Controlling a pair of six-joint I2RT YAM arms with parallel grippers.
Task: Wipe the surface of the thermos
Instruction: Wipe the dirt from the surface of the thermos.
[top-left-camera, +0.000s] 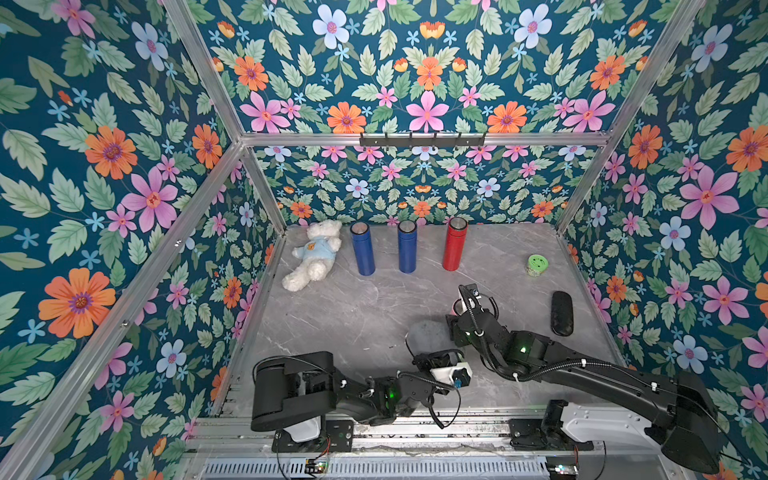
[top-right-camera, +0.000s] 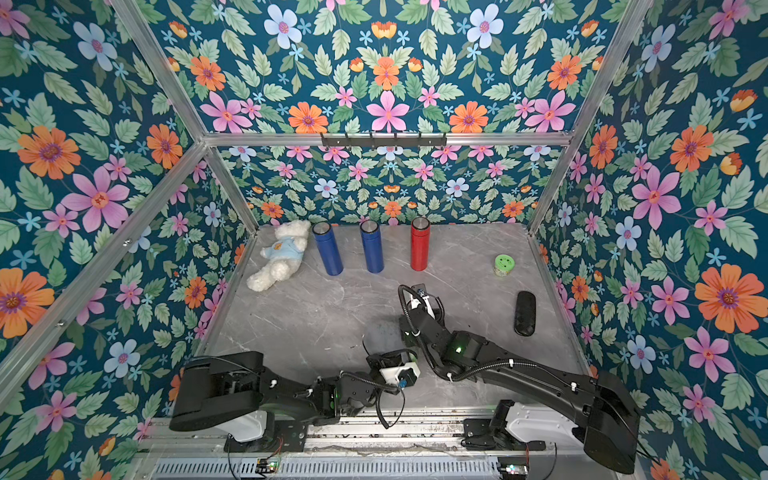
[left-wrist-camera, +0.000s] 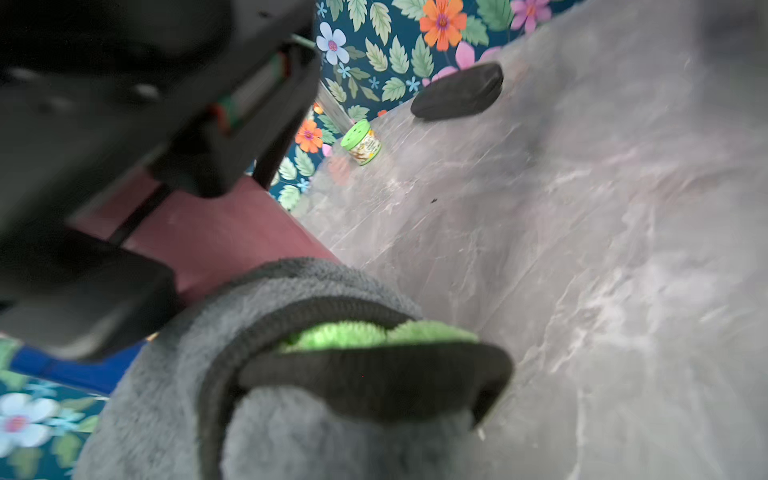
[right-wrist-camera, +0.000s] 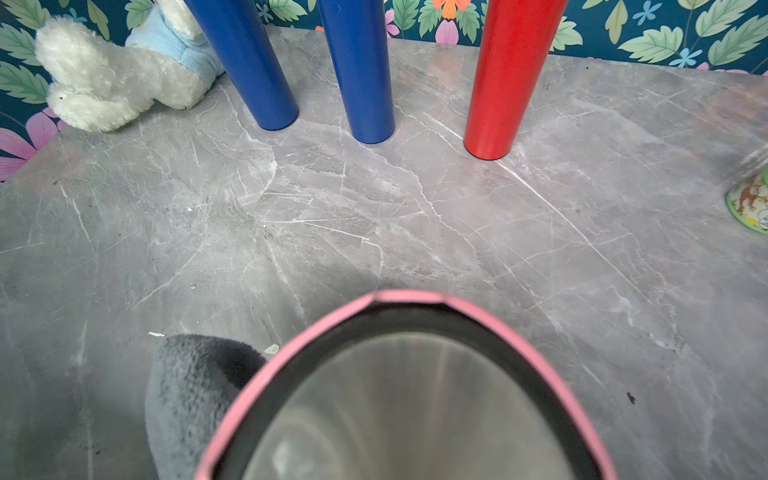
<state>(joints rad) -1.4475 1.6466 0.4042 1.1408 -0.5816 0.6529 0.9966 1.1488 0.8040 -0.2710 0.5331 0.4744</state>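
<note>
Pink-rimmed thermos (right-wrist-camera: 403, 399) up close, open mouth showing bare steel inside, grey cloth (right-wrist-camera: 191, 386) just beside it, and well beyond it on the marble surface (right-wrist-camera: 415, 232) stand two blue flasks (right-wrist-camera: 245, 62) (right-wrist-camera: 357, 70) and a red flask (right-wrist-camera: 507, 75), white teddy (right-wrist-camera: 112, 83) lying there too.

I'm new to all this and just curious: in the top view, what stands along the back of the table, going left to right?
Teddy bear → blue thermos → second blue thermos → red thermos → small green jar.

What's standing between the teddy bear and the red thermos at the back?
One blue thermos, then a second blue thermos, both upright; both top views show them.
</note>
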